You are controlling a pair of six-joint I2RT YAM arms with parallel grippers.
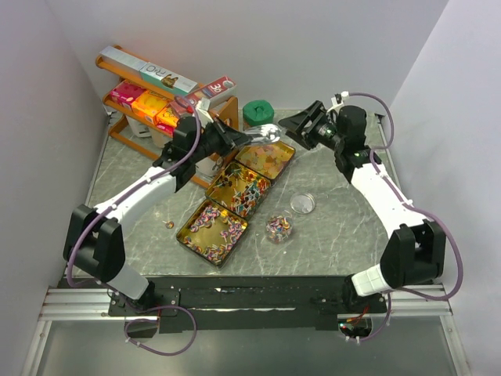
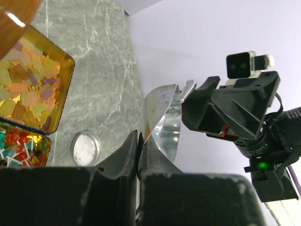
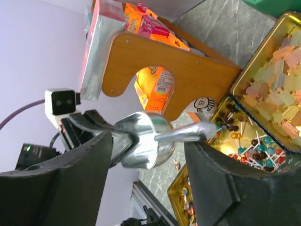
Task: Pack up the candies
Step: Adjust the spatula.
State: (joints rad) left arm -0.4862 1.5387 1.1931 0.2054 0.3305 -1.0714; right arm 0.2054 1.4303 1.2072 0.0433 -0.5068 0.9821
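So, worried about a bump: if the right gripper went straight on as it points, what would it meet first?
The scoop: it lies between the right gripper's fingers, held by the left gripper, which would come next. Depth is unclear.

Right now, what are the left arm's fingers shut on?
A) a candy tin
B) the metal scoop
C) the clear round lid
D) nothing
B: in the left wrist view the left fingers are pinched together on the edge of the metal scoop, held up off the table.
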